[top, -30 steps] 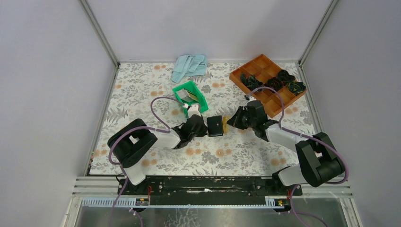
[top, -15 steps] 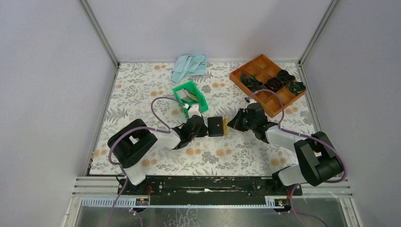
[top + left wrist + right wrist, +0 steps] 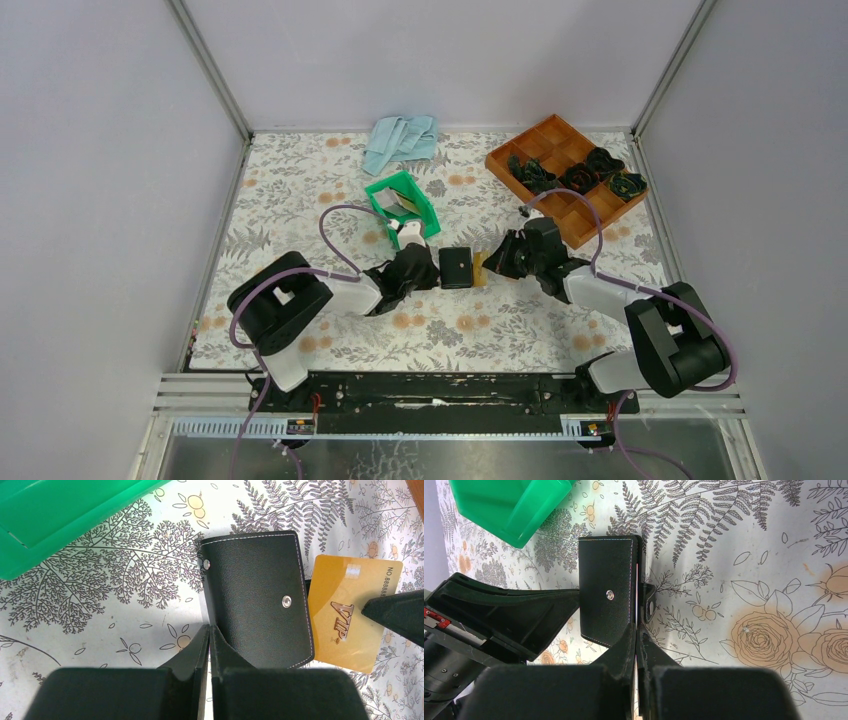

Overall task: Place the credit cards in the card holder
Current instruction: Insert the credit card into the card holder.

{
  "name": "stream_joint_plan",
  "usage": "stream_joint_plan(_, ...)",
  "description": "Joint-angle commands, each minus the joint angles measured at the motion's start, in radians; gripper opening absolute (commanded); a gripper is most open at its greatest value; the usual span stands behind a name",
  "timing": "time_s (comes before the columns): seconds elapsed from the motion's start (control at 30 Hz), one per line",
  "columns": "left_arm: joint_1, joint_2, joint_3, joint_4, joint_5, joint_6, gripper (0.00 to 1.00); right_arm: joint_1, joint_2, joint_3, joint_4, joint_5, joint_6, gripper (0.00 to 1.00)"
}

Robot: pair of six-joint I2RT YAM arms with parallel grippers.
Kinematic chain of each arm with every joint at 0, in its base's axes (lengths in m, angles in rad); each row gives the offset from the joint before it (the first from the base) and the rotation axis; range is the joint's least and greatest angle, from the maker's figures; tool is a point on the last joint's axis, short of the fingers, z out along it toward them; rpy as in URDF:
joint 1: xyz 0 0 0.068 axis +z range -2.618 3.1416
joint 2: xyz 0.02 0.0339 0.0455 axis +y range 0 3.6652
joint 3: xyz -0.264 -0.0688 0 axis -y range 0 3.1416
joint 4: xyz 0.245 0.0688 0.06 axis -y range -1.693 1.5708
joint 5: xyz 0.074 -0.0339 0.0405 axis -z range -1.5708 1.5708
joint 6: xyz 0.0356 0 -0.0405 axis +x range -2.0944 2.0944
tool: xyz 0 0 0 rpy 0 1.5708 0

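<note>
Our left gripper pinches the near edge of the black, grained, white-stitched rectangular card holder, while our right gripper clamps a thin glossy gold card against the holder's far side.

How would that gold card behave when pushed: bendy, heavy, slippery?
Probably stiff yet springy: the gold card looks flat though the right gripper pinches only one edge. Likely very light, being so thin. Its glossy face could slip along the card holder rather than catch.
</note>
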Motion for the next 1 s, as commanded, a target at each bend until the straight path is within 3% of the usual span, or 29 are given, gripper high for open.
stream_joint_plan(0.0,-0.014,0.011,-0.004,-0.087,-0.015,0.011,0.07,-0.008,-0.013,0.025,0.021,-0.011,-0.012,0.00)
stream_joint_plan(0.97,-0.019,0.024,-0.006,-0.077,-0.010,0.005,0.06,-0.019,0.042,-0.013,0.170,-0.076,0.062,0.00)
